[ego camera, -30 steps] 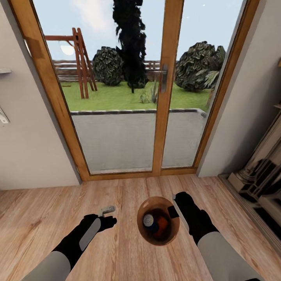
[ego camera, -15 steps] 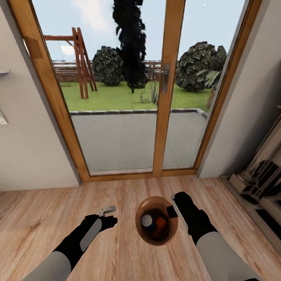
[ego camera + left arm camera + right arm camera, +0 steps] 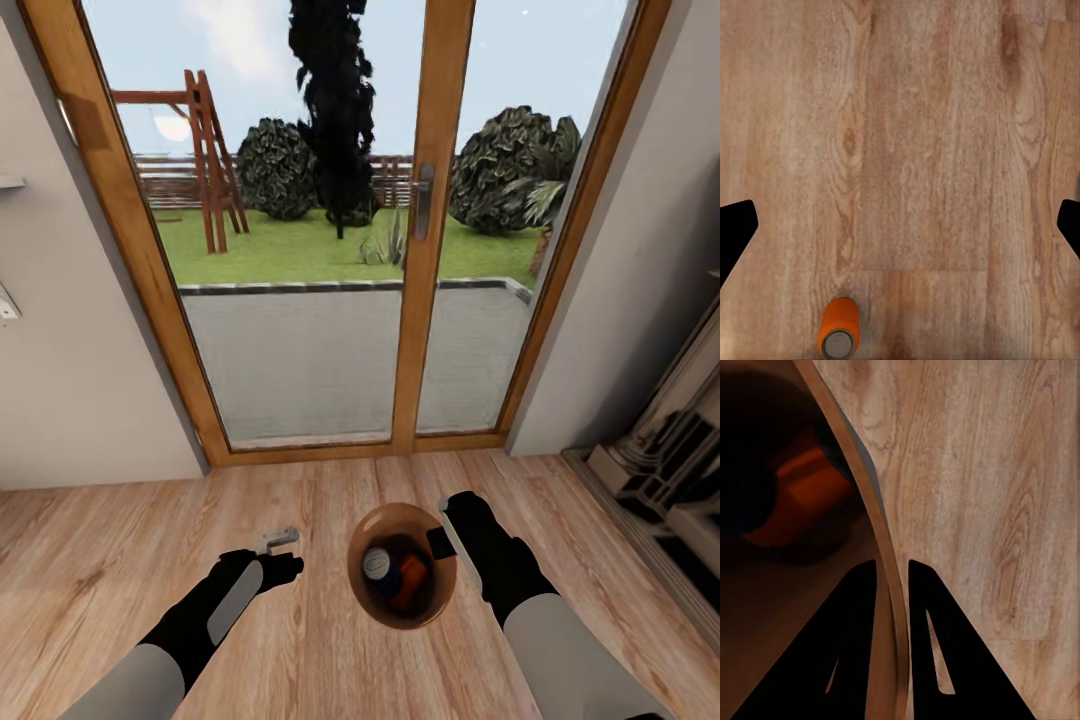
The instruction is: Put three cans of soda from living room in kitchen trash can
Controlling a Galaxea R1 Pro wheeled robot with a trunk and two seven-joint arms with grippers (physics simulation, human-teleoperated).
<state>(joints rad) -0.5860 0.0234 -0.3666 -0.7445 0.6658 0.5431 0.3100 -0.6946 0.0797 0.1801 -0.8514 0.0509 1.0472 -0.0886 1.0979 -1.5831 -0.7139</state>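
Directly below the spread left end effector [image 3: 900,225] stands an upright orange can [image 3: 839,337] on the floor [image 3: 320,500]; the right end effector [image 3: 892,585] pinches the bin's rim [image 3: 870,510].

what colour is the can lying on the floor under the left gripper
Orange, with a silver top. The can on the floor shows best in the left wrist view.

The right hand [image 3: 891,577] is pinched closed with its arm reaching forward, while the left hand [image 3: 275,552] hangs spread wide.
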